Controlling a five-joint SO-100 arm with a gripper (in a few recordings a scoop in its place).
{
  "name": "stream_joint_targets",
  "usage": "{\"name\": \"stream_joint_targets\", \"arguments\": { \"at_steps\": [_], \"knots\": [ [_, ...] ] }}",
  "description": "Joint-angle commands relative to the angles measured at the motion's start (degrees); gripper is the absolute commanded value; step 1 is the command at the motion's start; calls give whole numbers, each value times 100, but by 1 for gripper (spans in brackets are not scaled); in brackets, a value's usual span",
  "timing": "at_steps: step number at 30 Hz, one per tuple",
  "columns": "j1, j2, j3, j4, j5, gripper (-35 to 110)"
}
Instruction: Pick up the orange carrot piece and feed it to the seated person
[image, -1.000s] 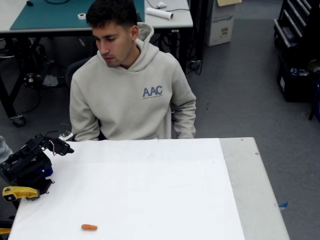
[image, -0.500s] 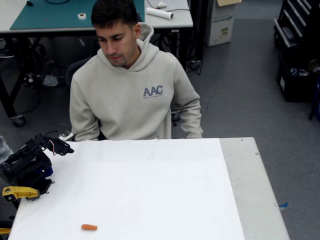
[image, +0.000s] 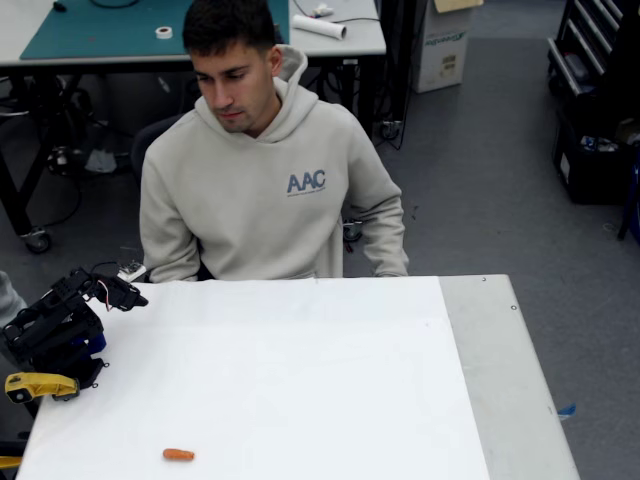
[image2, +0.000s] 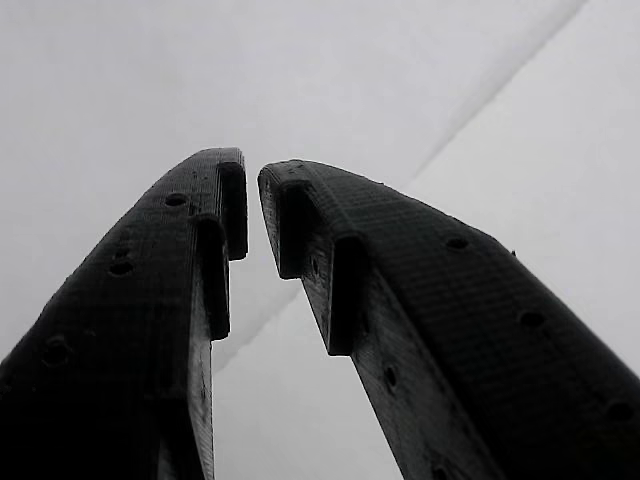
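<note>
nearest to the camera in the fixed view, the orange carrot piece (image: 178, 454) is lying on its side close to the front edge of the white table (image: 300, 380), toward the left, with bare surface all around it. a grey strip (image: 500, 380) is running down the table's right side. at the left edge, the black arm is sitting folded low, well apart from the carrot, with a yellow part (image: 35, 384) beside its base. the gripper (image: 128, 297) is pointing right near the table's far left corner. in the wrist view the gripper (image2: 251, 200) is showing two black fingers (image2: 400, 300) with their tips nearly meeting, only a narrow gap between them and nothing held; pale surface is lying behind them, crossed by a thin line.

beyond the far edge of the table, the seated person (image: 265, 190) is sitting in a light hoodie marked "aac", head tilting downward toward the table. behind the person, on the grey floor, a second table (image: 330, 40) with a green mat (image: 110, 30) is standing, carrying a roll of tape (image: 164, 32) and a white tube (image: 320, 27). a cardboard box (image: 443, 45) is resting farther right, and dark shelving (image: 595, 100) is lining the room's right edge.
</note>
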Motion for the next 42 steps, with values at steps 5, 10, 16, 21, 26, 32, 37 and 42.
{"name": "stream_joint_targets", "arguments": {
  "at_steps": [5,10,16,21,26,32,37,42],
  "knots": [
    [0,44,-123,53,-53,-2],
    [0,44,-123,53,-53,-2],
    [0,44,-123,53,-53,-2],
    [0,44,-123,53,-53,-2],
    [0,44,-123,53,-53,-2],
    [62,35,-185,53,-53,-2],
    [70,-44,-211,44,-53,-2],
    [97,-62,-352,44,-62,-2]
  ]
}}
